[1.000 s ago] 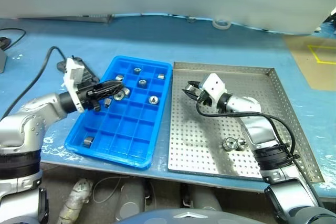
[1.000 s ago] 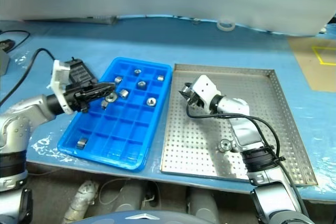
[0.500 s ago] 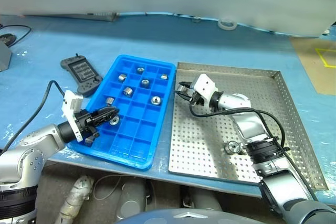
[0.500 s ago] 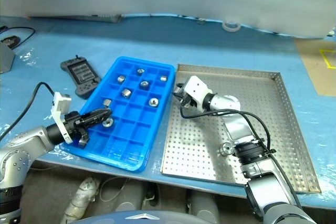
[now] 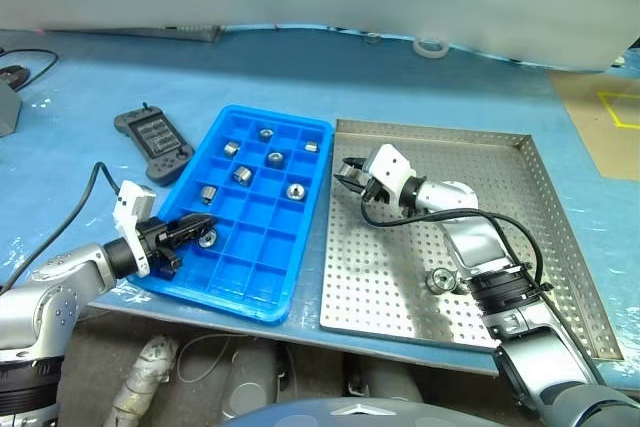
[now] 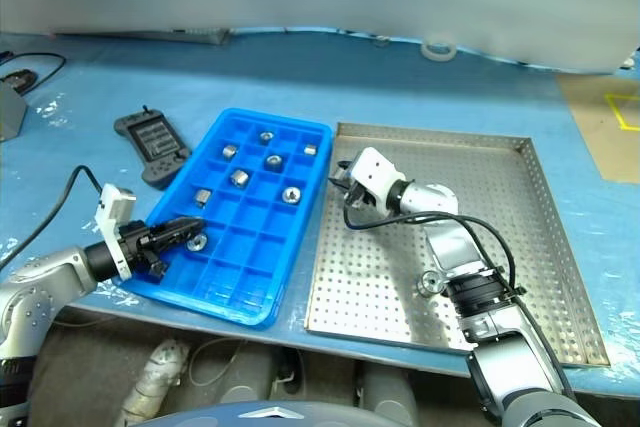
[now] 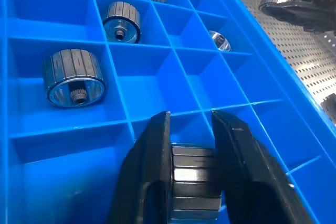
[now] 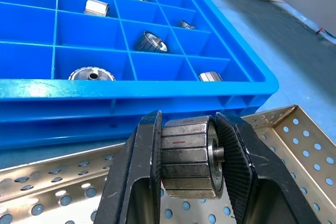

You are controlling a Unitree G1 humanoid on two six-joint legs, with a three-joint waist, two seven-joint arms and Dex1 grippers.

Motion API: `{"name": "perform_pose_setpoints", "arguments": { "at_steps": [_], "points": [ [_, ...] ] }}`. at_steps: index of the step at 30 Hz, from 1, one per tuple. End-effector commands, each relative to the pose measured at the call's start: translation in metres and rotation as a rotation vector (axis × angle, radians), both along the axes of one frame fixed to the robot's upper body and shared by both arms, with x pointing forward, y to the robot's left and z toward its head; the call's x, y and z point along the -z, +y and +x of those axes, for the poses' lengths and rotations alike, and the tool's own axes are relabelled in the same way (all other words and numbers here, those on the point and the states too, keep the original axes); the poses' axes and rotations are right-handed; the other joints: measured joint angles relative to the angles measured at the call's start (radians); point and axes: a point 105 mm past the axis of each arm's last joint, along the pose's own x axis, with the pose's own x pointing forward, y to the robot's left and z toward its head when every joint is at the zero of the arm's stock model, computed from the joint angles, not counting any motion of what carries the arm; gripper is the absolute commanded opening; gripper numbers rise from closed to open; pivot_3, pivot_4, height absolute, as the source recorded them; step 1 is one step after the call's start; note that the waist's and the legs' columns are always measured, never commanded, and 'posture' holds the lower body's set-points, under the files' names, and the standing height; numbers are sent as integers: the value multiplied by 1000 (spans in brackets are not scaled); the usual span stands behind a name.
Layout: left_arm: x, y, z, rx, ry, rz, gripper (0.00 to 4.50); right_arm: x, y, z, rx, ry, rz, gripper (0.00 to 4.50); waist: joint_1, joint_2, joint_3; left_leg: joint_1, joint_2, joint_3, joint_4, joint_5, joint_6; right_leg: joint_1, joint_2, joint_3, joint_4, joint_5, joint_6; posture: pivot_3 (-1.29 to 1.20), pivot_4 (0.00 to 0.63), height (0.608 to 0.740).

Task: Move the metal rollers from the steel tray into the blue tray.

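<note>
- Covering the whole work surface is a blue sheet (image 5: 420,97), with a pale blurred band along its far edge and a brown floor patch with a yellow line (image 5: 615,112) at far right.
- At far left, a black cable (image 5: 30,55) trails across the sheet; a dark handheld controller (image 5: 153,142) lies just beside the blue tray's far left corner.
- The left gripper (image 5: 196,228) reaches into the blue tray (image 5: 262,299) near its left rim; in the left wrist view its two black fingers (image 7: 149,182) pinch a ribbed metal roller (image 7: 194,182) low over a compartment, and I cannot tell if the roller touches the compartment floor.
- Seven more metal rollers (image 5: 275,158) sit in separate compartments in the far half of the blue tray; the near compartments look bare.
- A small white ring (image 5: 430,46) lies on the sheet beyond the trays.
- The steel tray (image 5: 560,247) lies just right of the blue tray, their long sides nearly touching.
- The right gripper (image 5: 352,175) hovers over the steel tray's far left part, beside the blue tray's rim; the right wrist view shows its fingers (image 8: 137,177) clamped on a second roller (image 8: 189,156), above the perforated floor.
- One loose roller (image 5: 439,281) rests on the steel tray's floor, partly hidden by the right forearm, so whether another lies behind it is unclear.
</note>
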Motion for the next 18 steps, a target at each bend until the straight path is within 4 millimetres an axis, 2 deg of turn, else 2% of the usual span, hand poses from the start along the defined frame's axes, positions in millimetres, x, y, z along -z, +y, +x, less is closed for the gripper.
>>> {"name": "perform_pose_setpoints", "arguments": {
  "at_steps": [1, 10, 13, 16, 18],
  "points": [
    [-10, 2, 11, -20, -38, 59, 2052, -12, 2, -1, -11, -59, 11, 1229, 1, 0, 0, 0, 0, 0, 0, 0, 0, 0, 0, 0, 0, 0, 0, 62, 150, 740],
    [-55, -19, 34, 40, -146, -88, 2052, -17, -6, 0, 17, -84, 9, 1229, 0, 0, 0, 0, 0, 0, 1, 1, -1, 0, 0, 0, 2, 0, 0, 5, 150, 740],
    [-66, -42, 49, 107, -146, -186, 2052, -32, -6, 0, 29, -139, 36, 1229, 1, 0, 0, 0, 0, 0, 2, 1, -1, 0, 0, 0, 3, 0, 0, -25, 150, 740],
    [-74, -66, 67, 142, -178, -294, 2052, -38, -4, -1, 30, -191, 15, 1229, -3, 0, 0, 0, 0, 0, 4, 1, -1, 1, 0, 0, 3, 0, 0, -57, 150, 740],
    [-71, -91, 75, 210, -162, -343, 2052, -42, -1, -4, 24, -204, 21, 1229, -5, -1, -1, 0, 0, 0, 5, 1, -1, 2, 0, 0, 3, 0, 0, -64, 150, 740]
  ]
}}
